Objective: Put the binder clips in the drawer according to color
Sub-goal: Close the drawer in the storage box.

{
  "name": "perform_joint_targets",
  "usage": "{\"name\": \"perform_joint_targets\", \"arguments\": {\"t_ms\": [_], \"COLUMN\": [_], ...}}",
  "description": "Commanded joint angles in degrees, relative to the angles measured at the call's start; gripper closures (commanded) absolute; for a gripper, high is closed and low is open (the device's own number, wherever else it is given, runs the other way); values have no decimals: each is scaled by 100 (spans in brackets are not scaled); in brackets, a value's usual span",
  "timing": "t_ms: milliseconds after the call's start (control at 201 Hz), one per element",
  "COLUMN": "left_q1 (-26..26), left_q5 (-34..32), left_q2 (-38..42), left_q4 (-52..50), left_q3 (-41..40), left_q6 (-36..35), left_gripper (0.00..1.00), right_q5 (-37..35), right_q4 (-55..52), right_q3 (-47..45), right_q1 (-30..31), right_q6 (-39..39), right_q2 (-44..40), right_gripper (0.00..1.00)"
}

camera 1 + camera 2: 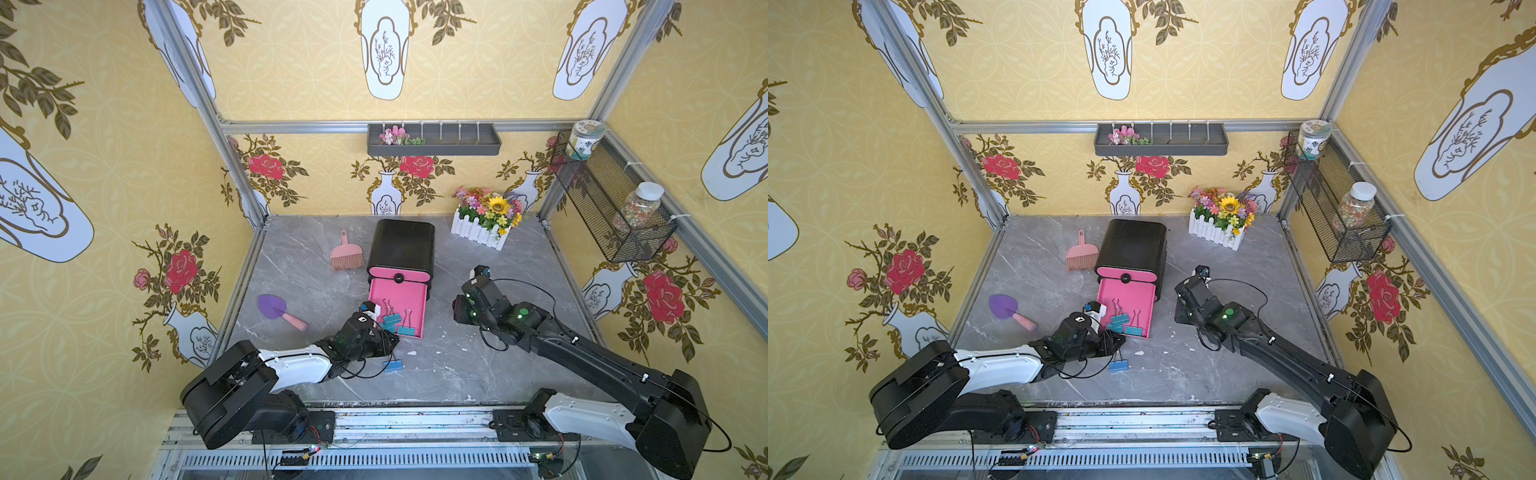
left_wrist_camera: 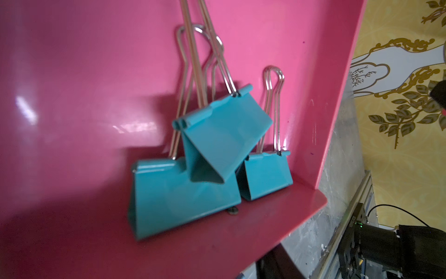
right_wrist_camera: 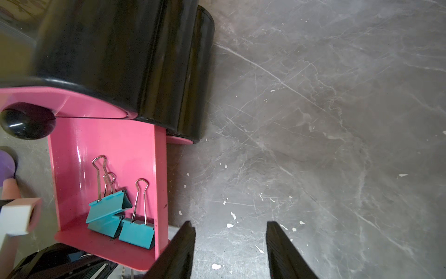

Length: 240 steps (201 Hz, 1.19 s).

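Now three teal binder clips (image 2: pixel 224 135) lie inside the pink drawer (image 1: pixel 399 291), bunched against its front wall, with their wire handles pointing toward the black cabinet (image 1: pixel 401 245). One leans tilted on top of another, and the third sits just beside them. A blue binder clip (image 1: pixel 394 365) lies on the table (image 1: pixel 457 353) outside the drawer, near that front wall. The left gripper (image 1: pixel 370 309) hangs at the drawer's left front corner; its jaws are parted. The right gripper (image 3: pixel 230 225) is off the drawer's right side, jaws apart and empty.
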<state>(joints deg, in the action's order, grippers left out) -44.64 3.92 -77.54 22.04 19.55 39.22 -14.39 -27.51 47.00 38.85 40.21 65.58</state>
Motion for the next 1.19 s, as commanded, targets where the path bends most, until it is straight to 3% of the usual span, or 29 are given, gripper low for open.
{"name": "perform_joint_targets", "arguments": {"t_ms": [0,164,433,1190], "left_q1": [8,8,8,387], "left_q5": [-85,-196,-386,-424], "left_q2": [16,303,790,-410], "left_q4": [160,69,-340,130], "left_q3": [14,39,384,1351], "left_q6": [-73,-81,-142,-191], "left_gripper": [64,69,70,70], "right_q5": [-11,6,41,68], "right_q4": [-28,-35,-5,-95], "right_q3": [20,-2,-36,-115], "right_q1": [-18,-26,-35,-62], "right_q6": [-50,-41,-40,-41], "right_q2": [-28,-28,-13,-221], "right_gripper": [48,48,48,48]}}
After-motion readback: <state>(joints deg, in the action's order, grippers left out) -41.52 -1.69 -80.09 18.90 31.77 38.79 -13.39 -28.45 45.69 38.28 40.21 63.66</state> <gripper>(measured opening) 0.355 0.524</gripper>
